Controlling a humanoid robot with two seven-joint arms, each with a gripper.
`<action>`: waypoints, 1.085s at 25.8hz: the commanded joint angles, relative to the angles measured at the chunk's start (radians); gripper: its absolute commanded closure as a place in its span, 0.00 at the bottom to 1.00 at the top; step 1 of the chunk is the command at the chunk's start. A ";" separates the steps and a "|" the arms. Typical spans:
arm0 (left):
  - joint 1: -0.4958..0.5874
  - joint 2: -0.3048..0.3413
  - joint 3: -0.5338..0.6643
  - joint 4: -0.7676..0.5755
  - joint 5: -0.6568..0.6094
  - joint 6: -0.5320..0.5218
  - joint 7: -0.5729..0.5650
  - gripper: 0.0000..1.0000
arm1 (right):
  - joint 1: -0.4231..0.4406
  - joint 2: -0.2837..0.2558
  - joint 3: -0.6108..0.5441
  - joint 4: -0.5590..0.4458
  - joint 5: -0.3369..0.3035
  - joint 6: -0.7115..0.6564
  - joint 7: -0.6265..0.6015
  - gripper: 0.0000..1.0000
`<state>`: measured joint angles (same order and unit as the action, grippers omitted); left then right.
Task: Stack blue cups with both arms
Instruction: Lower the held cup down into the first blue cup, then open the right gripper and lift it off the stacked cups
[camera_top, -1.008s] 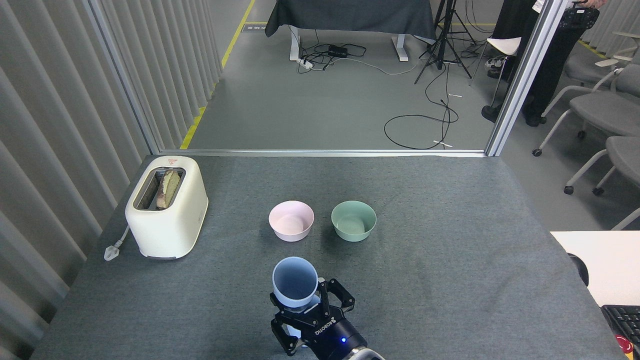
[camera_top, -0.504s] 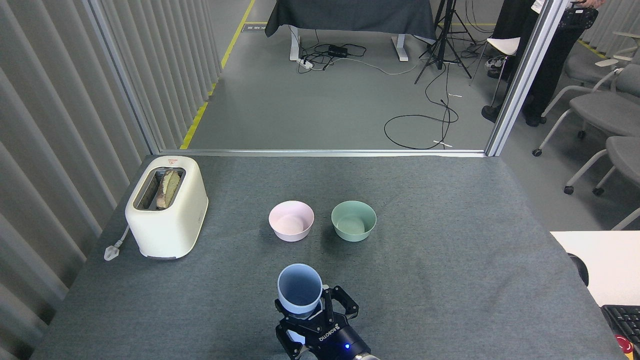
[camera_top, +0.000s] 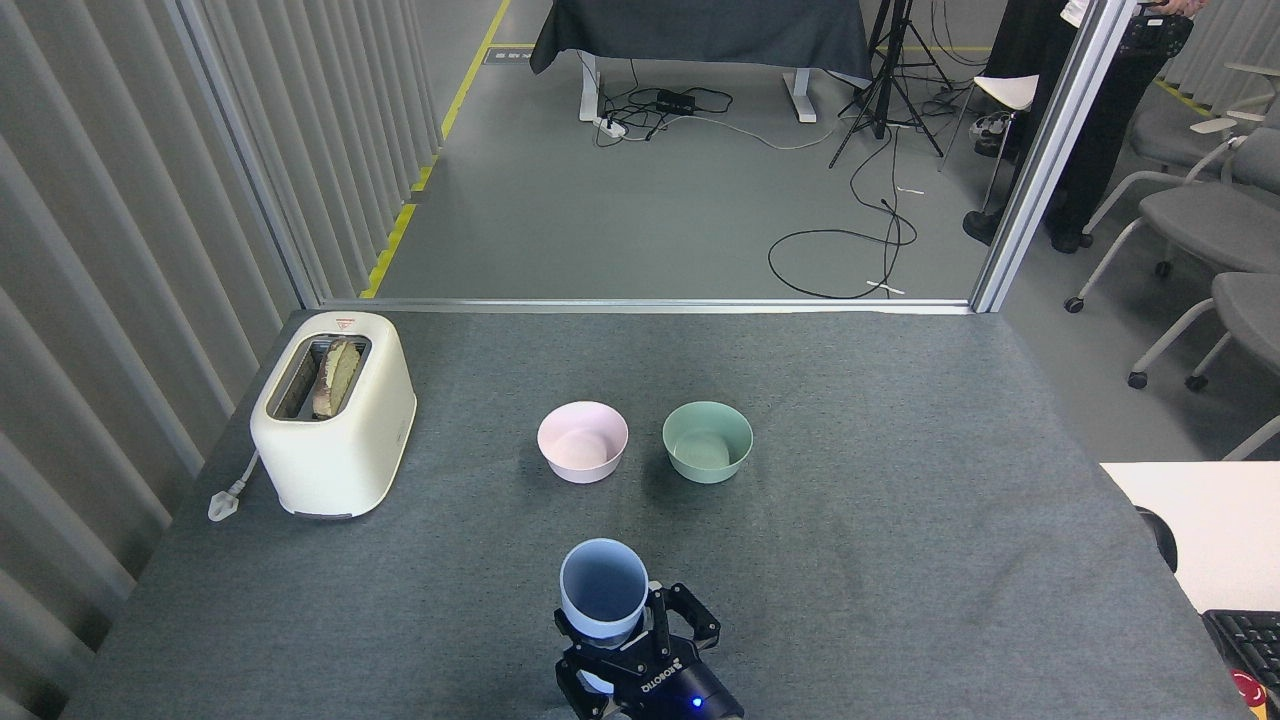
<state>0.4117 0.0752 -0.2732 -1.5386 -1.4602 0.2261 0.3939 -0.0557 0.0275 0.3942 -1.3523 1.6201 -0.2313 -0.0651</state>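
Blue cup (camera_top: 603, 600): qty 1 seen, matte grey-blue, upright, mouth open to the head view, inside looks bare. Loc: near edge of table (camera_top: 900, 560), centre, in front of both bowls and well apart from them. Whether its base touches the table or hangs above it: cannot tell.

Right pincer (camera_top: 640, 652): black, white lettering, small blue light on the body. Enters from bottom edge of view. Fingers (camera_top: 700, 628) closed round the lower part of the blue cup, gripping it from the near side.

Left pincer: out of view.

Pink bowl (camera_top: 583, 442): pale, upright, mid-table, left of the pair.

Green bowl (camera_top: 707, 441): mint, upright, just beside pink bowl on its right, small gap btwn them.

Toaster (camera_top: 333, 415): cream, 2 slots, far left of table. Bread slice (camera_top: 332, 375) sits in 1 slot.

Plug (camera_top: 226, 500): white, on cord, lies on table beside toaster's left side.

Table: grey felt-like top.
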 joint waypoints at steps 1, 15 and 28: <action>-0.001 0.000 0.003 0.000 0.000 -0.001 0.000 0.00 | 0.002 0.000 0.000 0.009 0.000 0.006 0.001 0.41; 0.001 0.000 0.009 0.000 0.000 -0.001 0.000 0.00 | 0.020 -0.006 -0.003 -0.008 -0.005 0.026 -0.010 0.01; 0.001 0.000 0.019 -0.002 0.000 -0.001 0.000 0.00 | 0.085 -0.046 -0.241 -0.185 -0.065 0.001 -0.133 0.01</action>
<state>0.4126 0.0759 -0.2614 -1.5394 -1.4602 0.2253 0.3944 -0.0176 0.0126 0.2499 -1.5303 1.5785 -0.2167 -0.1865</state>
